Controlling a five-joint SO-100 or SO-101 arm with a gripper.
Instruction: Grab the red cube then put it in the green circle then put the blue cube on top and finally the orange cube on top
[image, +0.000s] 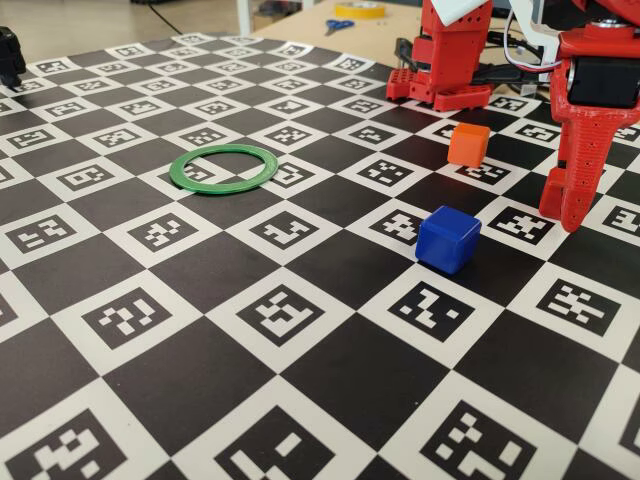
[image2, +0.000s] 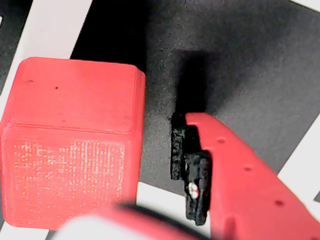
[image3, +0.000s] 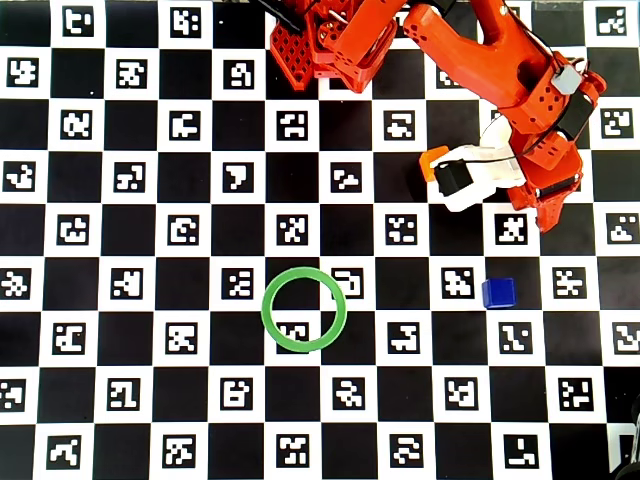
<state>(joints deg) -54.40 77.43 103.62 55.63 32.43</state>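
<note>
Three cubes to stack, none placed yet.

Fixed view: green circle (image: 223, 167) flat on checkerboard mat (image: 300, 400), left of centre, nothing inside. Blue cube (image: 448, 238) right of centre, alone. Orange cube (image: 468, 144) further back, upper right, just beside arm base. Gripper (image: 572, 205) down at right edge, fingertips at or near mat; red cube not visible here, probably hidden behind the fingers.

Wrist view: red cube (image2: 72, 145) fills left half, sitting on mat. One red finger (image2: 240, 175) with black pad at lower right, clear dark gap between pad and cube face. Second finger not made out; only a blurred pale and red shape along bottom edge. Pincer apparently spread, grasping nothing, cube not yet touched on the visible side.

Overhead view: green circle lower centre, empty. Blue cube (image3: 498, 293) at right, well apart from ring. Orange cube (image3: 431, 162) only a sliver, mostly covered by wrist. Red cube fully hidden under arm; jaw spread unreadable here.

Judgement: first grab about to happen; all three placements left.
</note>
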